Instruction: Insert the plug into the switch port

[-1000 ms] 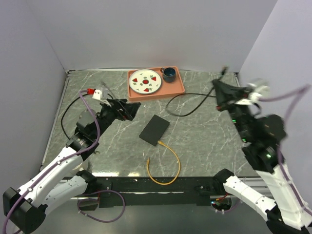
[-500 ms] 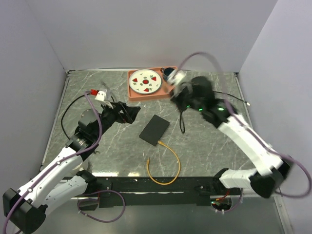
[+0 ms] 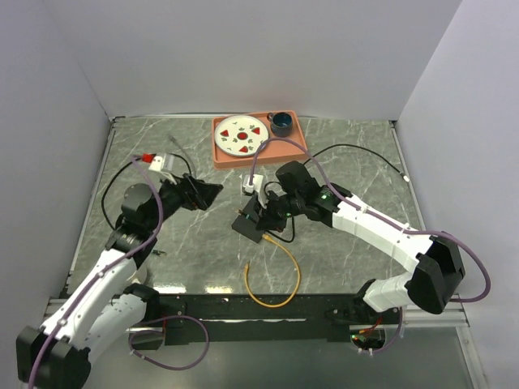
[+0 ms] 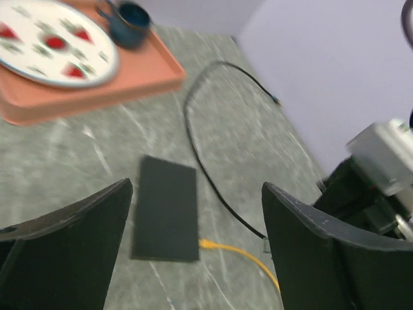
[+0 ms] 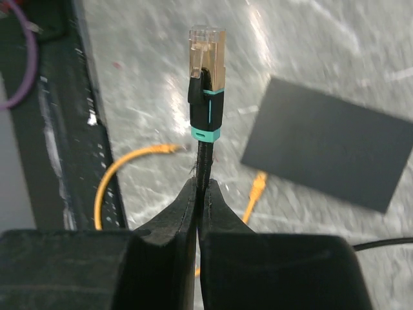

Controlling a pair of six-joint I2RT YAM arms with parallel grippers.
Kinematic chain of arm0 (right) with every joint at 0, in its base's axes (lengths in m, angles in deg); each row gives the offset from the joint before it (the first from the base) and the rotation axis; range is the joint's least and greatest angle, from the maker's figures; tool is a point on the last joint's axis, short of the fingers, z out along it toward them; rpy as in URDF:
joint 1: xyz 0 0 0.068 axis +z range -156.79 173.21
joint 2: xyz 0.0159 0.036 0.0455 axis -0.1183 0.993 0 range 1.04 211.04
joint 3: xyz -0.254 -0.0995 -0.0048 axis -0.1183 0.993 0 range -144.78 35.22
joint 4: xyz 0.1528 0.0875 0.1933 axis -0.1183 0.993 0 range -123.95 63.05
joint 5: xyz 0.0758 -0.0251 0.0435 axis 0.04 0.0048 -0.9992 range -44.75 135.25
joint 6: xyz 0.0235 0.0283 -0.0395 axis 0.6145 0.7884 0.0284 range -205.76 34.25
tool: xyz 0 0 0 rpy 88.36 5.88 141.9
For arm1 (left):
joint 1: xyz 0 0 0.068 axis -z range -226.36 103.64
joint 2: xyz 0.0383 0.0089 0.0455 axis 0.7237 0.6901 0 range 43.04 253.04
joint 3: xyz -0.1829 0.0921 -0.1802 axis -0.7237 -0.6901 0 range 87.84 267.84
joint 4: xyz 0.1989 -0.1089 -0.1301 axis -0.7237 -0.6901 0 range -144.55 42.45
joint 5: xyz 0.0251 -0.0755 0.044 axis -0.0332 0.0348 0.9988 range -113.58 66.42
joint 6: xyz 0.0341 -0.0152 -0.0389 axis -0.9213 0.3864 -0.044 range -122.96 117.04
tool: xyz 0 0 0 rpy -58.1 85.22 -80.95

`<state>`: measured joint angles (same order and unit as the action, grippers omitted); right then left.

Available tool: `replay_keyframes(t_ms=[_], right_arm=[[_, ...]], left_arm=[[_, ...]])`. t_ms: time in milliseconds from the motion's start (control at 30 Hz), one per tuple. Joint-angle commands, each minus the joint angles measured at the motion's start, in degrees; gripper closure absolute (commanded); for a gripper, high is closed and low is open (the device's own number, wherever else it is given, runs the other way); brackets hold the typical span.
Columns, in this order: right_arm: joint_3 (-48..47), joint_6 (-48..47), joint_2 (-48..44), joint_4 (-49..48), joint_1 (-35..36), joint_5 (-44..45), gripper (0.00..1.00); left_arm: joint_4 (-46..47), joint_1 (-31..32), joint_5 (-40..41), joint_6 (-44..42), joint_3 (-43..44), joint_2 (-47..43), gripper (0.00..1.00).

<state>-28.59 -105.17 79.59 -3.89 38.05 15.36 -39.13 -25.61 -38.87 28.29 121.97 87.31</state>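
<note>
The flat black box lies mid-table, its narrow near edge taking a yellow cable; the switch port sockets on that edge are too small to make out. My right gripper is shut on a black cable just below the plug, which has a clear tip, gold body and teal collar. The plug hangs above the table, near the box and apart from it. From above, the right gripper hovers over the box. My left gripper is open and empty, left of the box.
An orange tray at the back holds a patterned plate and a dark cup. The black cable loops away to the right of the table. The yellow cable curls toward the near edge rail.
My right arm has swung in from the far right, carrying the plug down to just over the box. The left gripper has drawn back slightly to the left.
</note>
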Motion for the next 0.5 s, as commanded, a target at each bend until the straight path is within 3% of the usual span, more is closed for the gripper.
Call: replay_keyframes(t_ms=[0, 33, 133, 467], right_arm=[[-1.8, -1.1, -1.6, -3.1, -0.3, -6.0, 1.00], [-2.1, -1.1, -1.0, -2.9, -0.2, -5.8, 1.00], [-2.4, -0.8, -0.4, -2.8, -0.2, -5.5, 1.00], [-3.7, 0.6, 0.8, -3.6, -0.3, -2.3, 1.00]], left_arm=[[9.7, -1.2, -18.9, 7.2, -1.9, 6.2, 0.16], [13.4, -1.2, -23.0, 8.4, -2.2, 7.0, 0.21], [17.6, -1.2, -27.2, 11.9, -3.1, 9.3, 0.25], [12.1, -1.2, -28.7, 10.6, -1.6, 8.9, 0.29]])
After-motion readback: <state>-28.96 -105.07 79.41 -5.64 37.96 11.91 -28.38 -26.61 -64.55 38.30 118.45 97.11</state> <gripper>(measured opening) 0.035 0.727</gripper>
